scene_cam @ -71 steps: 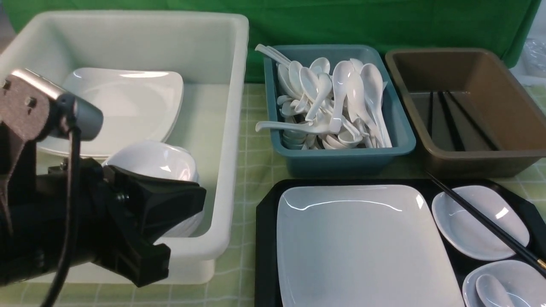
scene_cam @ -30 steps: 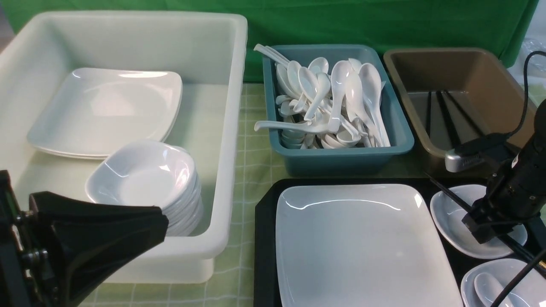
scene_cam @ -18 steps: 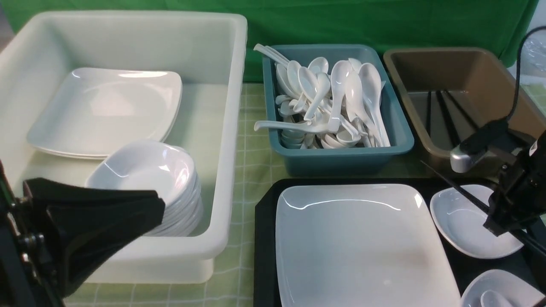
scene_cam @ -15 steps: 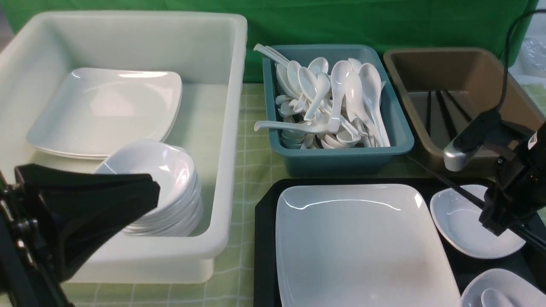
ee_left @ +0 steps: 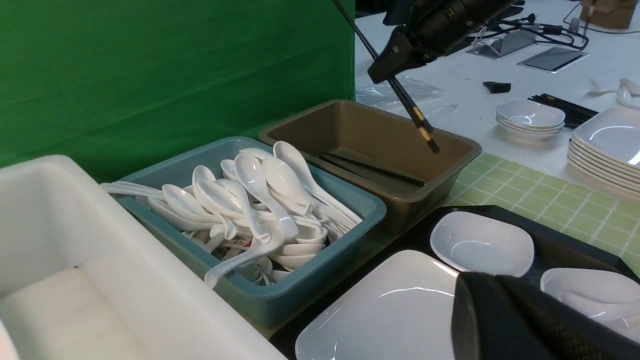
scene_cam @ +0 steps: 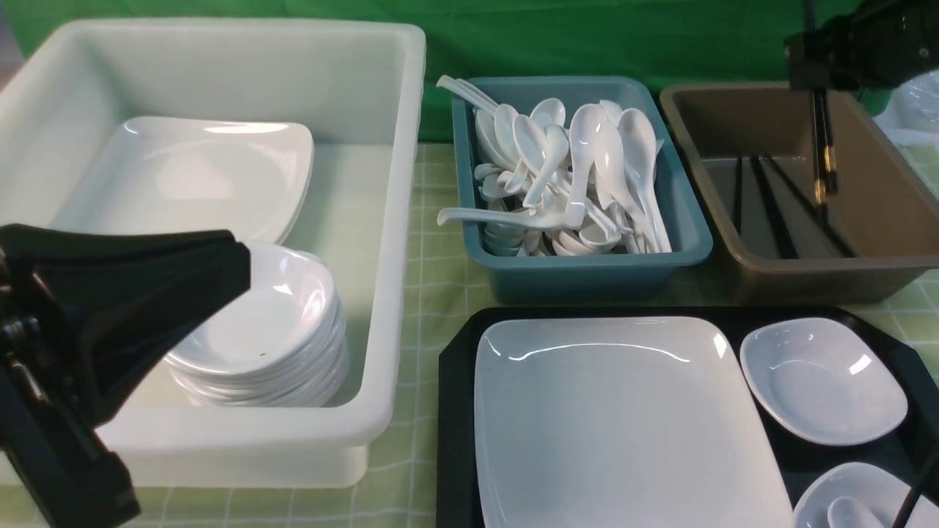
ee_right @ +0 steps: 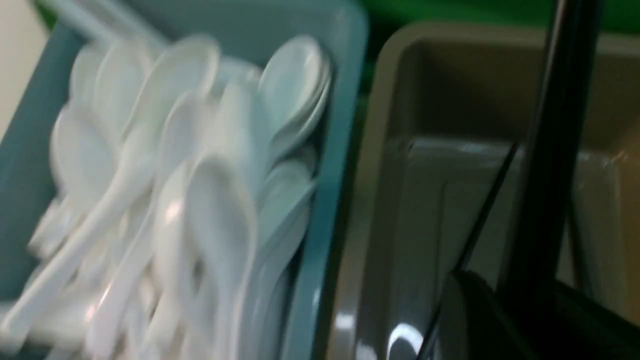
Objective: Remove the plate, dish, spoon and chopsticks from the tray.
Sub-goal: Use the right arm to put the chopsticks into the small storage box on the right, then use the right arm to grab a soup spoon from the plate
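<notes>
At the far left of the front view the left gripper (scene_cam: 227, 260) hangs in front of the white bin (scene_cam: 396, 220), its jaws pressed together and holding nothing. Inside that bin a stack of square plates (scene_cam: 191, 183) sits toward the back and a stack of small dishes (scene_cam: 286, 330) toward the front, partly hidden by the gripper.

Next comes the teal bin (scene_cam: 579, 275), heaped with white spoons (scene_cam: 587, 169) lying at every angle. In front of it sits the tray (scene_cam: 455, 381), and the plate (scene_cam: 623, 425) lies flat on the tray's left side, filling most of it.

To the right of the teal bin stands the brown bin (scene_cam: 807, 275), with a few loose black sticks (scene_cam: 770, 213) lying lengthwise on its floor. Above this bin the right gripper (scene_cam: 814, 70) is clamped on the chopsticks (scene_cam: 821, 147), which are clear of the tray and in the air. In the front view their long axis runs almost straight up and down. The end with the gold bands points down into the bin's opening, apart from its floor. The left wrist view shows the pair slanted, with the upper end rising past the gripper and out of the picture. The right wrist view is blurred and shows a dark bar over the brown bin.

On the tray's right side the small dish (scene_cam: 821, 381) sits just beside the plate. Nearer the camera, a second small dish (scene_cam: 836, 499) holds the spoon (scene_cam: 851, 515), both cut off by the picture's edge.
</notes>
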`<state>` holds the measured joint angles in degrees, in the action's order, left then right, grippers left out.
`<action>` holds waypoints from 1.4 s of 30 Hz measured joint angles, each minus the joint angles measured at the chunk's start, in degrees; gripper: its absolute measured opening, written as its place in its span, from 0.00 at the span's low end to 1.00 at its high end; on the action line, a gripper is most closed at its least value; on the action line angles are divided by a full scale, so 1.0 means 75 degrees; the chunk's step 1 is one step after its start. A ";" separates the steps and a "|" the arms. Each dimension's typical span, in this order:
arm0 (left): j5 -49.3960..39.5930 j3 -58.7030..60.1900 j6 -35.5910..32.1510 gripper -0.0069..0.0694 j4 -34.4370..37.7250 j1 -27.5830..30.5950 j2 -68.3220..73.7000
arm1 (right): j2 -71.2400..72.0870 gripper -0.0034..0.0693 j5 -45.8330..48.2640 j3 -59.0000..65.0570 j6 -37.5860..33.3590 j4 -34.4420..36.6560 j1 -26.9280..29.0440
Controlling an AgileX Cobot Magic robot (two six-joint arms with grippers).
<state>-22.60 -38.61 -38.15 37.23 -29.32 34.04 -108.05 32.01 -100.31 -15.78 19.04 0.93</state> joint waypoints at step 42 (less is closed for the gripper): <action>-0.0306 0.0000 0.0083 0.10 -0.0649 0.0000 0.0000 | 0.4125 0.81 0.2767 0.8085 0.0177 -0.3283 -0.1825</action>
<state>-24.89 -38.61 -37.53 32.37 -29.32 34.04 -77.12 52.77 -39.66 -14.45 -5.59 -12.76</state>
